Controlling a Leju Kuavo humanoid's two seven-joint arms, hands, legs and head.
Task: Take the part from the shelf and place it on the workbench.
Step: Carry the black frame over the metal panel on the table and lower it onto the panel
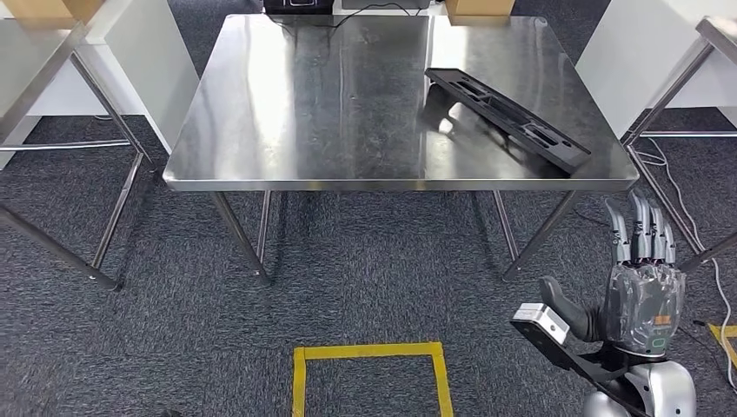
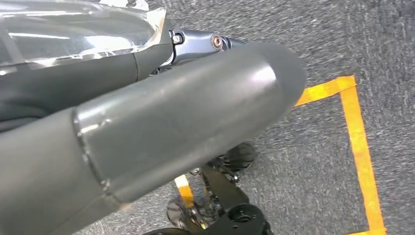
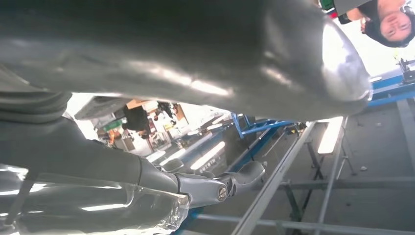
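The long black part (image 1: 508, 117) is seen lying on the shiny workbench (image 1: 304, 130), near its right edge; the right hand (image 1: 639, 287) is held up with fingers apart and nothing in it; the left hand (image 2: 147, 127) cannot be told; little seems left.

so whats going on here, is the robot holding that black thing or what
No, nothing is being held. The long black part already lies on the steel workbench, near its right front corner. The robot's right hand is raised in front of the bench, fingers straight and apart, holding nothing. The left hand hangs low over the carpet by the yellow floor tape.
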